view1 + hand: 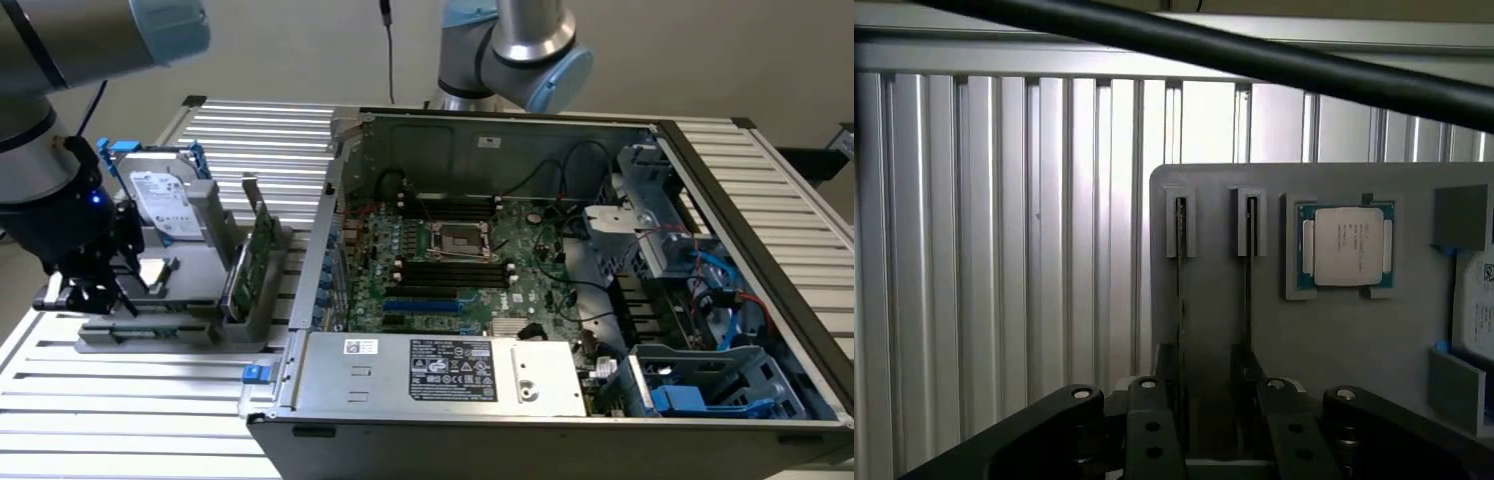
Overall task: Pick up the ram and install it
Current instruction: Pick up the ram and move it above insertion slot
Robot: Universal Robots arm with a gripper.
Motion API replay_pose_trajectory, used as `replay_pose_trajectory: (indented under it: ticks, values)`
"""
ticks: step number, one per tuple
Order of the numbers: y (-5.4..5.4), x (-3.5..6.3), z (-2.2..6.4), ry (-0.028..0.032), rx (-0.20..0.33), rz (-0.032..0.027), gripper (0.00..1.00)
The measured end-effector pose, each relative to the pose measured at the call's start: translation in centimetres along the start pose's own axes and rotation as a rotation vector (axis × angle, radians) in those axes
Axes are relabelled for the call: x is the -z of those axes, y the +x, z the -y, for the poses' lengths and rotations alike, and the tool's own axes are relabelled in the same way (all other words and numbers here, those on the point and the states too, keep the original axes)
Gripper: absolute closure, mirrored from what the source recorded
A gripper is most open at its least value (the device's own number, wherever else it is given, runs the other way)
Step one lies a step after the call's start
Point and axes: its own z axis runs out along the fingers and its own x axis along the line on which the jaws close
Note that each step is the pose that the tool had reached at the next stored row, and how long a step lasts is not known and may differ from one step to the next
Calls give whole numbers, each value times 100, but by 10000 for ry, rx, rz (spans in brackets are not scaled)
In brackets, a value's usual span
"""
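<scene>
**Grey holder beneath parted fingers**

The grey holder (147, 336) sits at 9 o'clock of the open computer case (534, 140) in the exterior view. The gripper (83, 292) hangs over it with its fingers apart. The ram (1180, 300) stands edge-on in a holder slot, near the CPU (1344, 245).

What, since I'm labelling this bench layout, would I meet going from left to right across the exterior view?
Gripper → silver hard drive with blue rails → green expansion card → motherboard → blue plastic drive carrier.
</scene>
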Motion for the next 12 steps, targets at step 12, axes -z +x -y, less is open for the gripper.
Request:
replay_pose_trajectory:
  ticks: [12]
  values:
    - [99,-216,22,0,24,-1,64]
